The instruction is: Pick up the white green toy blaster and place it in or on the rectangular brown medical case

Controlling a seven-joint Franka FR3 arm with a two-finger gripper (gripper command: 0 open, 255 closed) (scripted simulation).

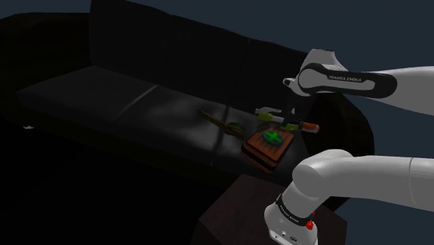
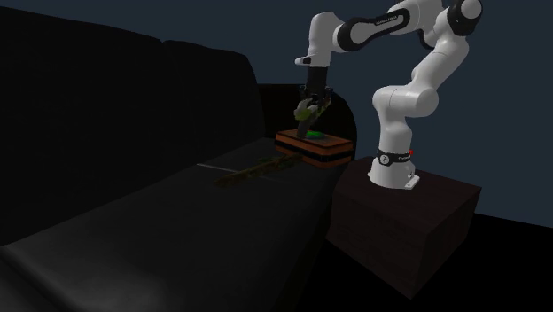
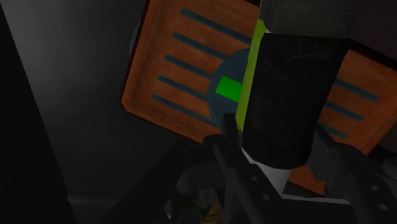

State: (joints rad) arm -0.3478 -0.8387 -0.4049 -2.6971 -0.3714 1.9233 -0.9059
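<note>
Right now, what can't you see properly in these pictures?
- Wrist view: the white and green toy blaster, clasped in the black gripper, covers part of the rectangular brown case and its green cross mark.
- Shoulder view: the thin long thing on the dark sofa is too dim to name.
- Second exterior view: the gap between blaster and case is too dim to judge.

Blaster (image 2: pixel 307 113) (green-striped) above brown case (image 3: pixel 172 70).
</note>
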